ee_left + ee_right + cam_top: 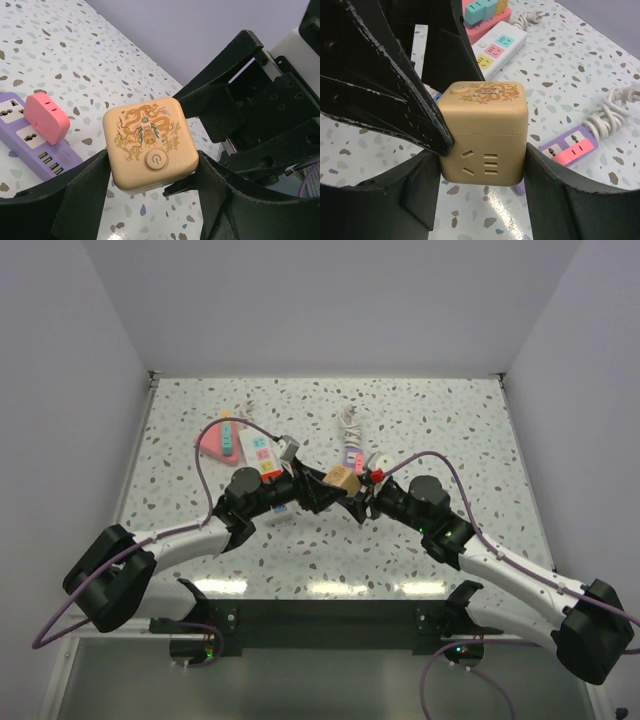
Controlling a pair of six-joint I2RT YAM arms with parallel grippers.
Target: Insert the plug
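A tan cube plug (341, 479) with a dragon print and a power button is held above the table in the middle. My left gripper (322, 488) comes from the left and my right gripper (360, 490) from the right. Both meet at it. In the left wrist view the cube (148, 142) sits between my left fingers (85, 192), which are closing on its sides. In the right wrist view the cube (485, 130) shows its socket slots and sits between my right fingers (555, 187). A purple power strip (351, 456) lies just beyond.
The purple strip (35, 147) carries a pink adapter (46, 117) and a coiled white cable (607, 117). A white strip with coloured sockets (262, 455) and a pink strip (215, 440) lie at the left. White walls enclose the table.
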